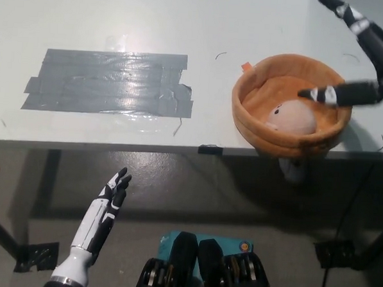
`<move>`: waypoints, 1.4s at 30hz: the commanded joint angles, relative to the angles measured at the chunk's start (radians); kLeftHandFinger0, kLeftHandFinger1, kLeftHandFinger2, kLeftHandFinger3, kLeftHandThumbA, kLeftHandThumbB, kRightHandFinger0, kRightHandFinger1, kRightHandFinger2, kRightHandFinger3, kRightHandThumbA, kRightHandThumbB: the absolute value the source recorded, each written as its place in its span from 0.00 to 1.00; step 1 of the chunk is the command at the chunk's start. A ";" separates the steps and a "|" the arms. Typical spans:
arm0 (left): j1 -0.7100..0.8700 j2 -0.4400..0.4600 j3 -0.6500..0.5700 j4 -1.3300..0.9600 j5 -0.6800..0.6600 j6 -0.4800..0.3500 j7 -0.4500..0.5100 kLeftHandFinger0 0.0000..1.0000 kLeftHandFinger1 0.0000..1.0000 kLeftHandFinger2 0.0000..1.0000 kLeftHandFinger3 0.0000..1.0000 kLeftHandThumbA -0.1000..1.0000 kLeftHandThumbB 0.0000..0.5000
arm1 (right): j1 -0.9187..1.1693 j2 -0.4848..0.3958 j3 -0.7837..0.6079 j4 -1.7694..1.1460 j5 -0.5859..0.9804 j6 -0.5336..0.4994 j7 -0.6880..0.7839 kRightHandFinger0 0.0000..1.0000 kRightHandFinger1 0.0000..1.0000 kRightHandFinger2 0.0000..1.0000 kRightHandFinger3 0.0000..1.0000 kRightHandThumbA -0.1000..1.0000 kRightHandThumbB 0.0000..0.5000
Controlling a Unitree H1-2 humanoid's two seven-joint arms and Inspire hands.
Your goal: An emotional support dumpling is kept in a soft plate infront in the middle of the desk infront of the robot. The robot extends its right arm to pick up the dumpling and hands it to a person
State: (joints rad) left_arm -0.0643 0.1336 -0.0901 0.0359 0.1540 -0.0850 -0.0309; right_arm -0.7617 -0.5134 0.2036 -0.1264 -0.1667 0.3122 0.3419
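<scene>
White desk (121, 17) held soft plate (252, 118) with dumpling (292, 116) left of right hand (366, 62), fingers spread, empty. Left hand (104, 216) hung low, fingers apart.

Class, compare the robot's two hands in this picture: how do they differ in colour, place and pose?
The left hand is white; the right hand is black. The left hand hangs below the desk's edge at lower left; the right hand is raised at the orange soft plate's right side, its thumb over the rim. Both are open, fingers apart, holding nothing.
</scene>
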 commanded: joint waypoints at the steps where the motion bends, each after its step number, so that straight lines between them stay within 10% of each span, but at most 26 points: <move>1: -0.033 0.021 0.009 -0.041 0.025 0.006 -0.001 1.00 1.00 1.00 1.00 1.00 0.07 | -0.243 -0.049 0.129 0.233 -0.107 0.094 0.166 1.00 1.00 1.00 1.00 1.00 0.68; 13: -0.044 0.020 0.005 -0.052 0.027 0.020 -0.006 1.00 1.00 1.00 1.00 1.00 0.05 | -0.414 0.060 0.257 0.634 -0.060 0.141 0.296 1.00 1.00 1.00 1.00 0.99 0.55; 42: -0.046 0.022 0.008 -0.040 0.023 0.019 -0.005 1.00 1.00 1.00 1.00 1.00 0.05 | -0.429 0.030 0.449 0.788 -0.199 0.041 0.537 1.00 1.00 1.00 1.00 1.00 0.77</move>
State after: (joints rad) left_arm -0.0958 0.1454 -0.0902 0.0199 0.1755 -0.0530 -0.0315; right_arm -1.1160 -0.4571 0.6468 0.6686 -0.3132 0.3639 0.8414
